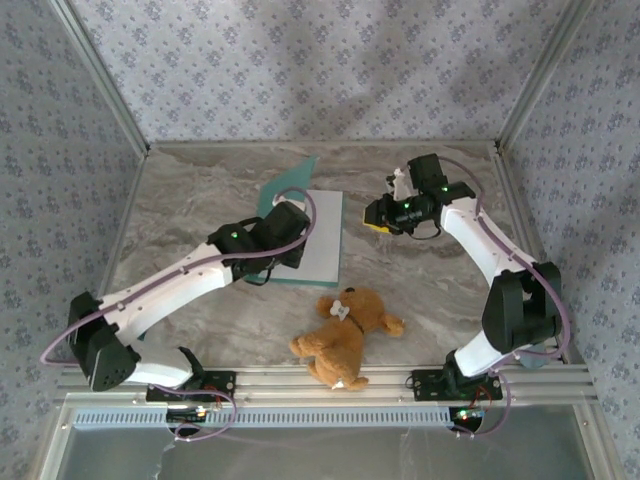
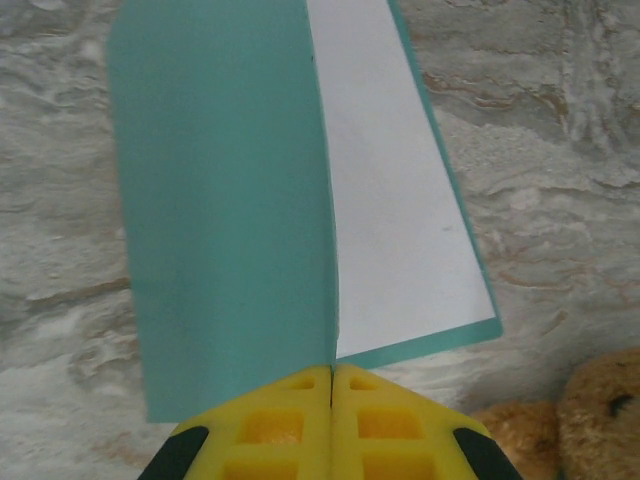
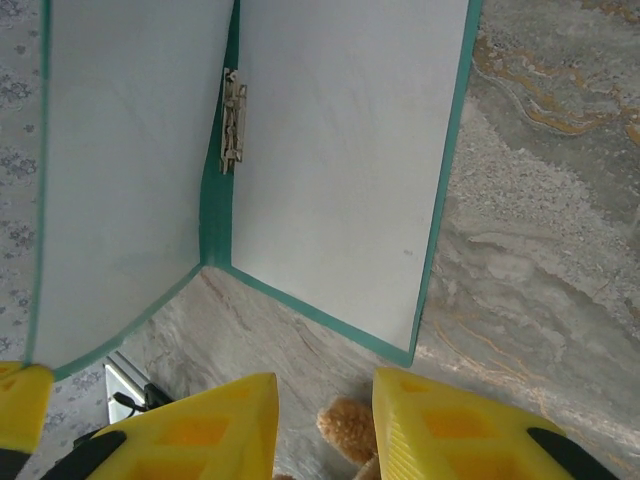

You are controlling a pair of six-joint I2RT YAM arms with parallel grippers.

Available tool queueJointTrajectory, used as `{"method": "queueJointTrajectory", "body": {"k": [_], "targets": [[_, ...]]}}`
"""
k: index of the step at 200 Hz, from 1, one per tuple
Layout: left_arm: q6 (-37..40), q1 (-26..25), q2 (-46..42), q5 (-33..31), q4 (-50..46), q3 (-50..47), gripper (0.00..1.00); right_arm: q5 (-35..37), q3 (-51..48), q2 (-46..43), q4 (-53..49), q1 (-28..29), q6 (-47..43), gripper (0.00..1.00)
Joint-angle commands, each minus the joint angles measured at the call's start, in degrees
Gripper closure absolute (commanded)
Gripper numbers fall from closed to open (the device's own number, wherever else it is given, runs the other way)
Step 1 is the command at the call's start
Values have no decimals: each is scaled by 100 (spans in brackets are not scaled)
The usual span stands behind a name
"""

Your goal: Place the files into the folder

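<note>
While the teal-green card folder (image 1: 290, 180) stands half open on the grey marbled table (image 1: 190, 190), we see its back half lying flat and its front cover lifted upright along the spine. Our left gripper (image 2: 332, 385) has its yellow fingers (image 2: 270, 425) pressed tight together. From the left wrist, the lower edge of the raised cover runs straight down into the seam between them, so we read it as pinching that cover.

Our files (image 3: 340, 170), plain white rectangular paper sheets, are inside the folder. From the right wrist we see one white sheet resting on the flat half, with a thin teal margin showing around it. A second white face lines the raised cover in the same way. A small metal clip (image 3: 233, 120) sits on the teal strip at the inner spine, between the two sheets.

Our right gripper (image 3: 325, 385) hangs off to the right of the folder, apart from it and pointed toward its open inside. Its yellow fingers stand partly apart, with nothing between them.

A brown plush teddy bear (image 1: 345, 335) lies on the table near our edge, just beyond the folder's near corner.
</note>
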Motion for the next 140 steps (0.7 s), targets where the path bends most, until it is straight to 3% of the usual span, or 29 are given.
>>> {"method": "queueJointTrajectory", "body": {"k": [1, 56, 140], "targets": [[-152, -39, 302, 327, 528, 24, 100, -44, -87, -164, -150, -78, 48, 68], [-145, -53, 1407, 701, 1048, 396, 100, -24, -277, -318, -158, -289, 39, 68], [45, -51, 3222, 1152, 1215, 1855, 100, -137, -686, -638, -232, -794, -83, 68]]}}
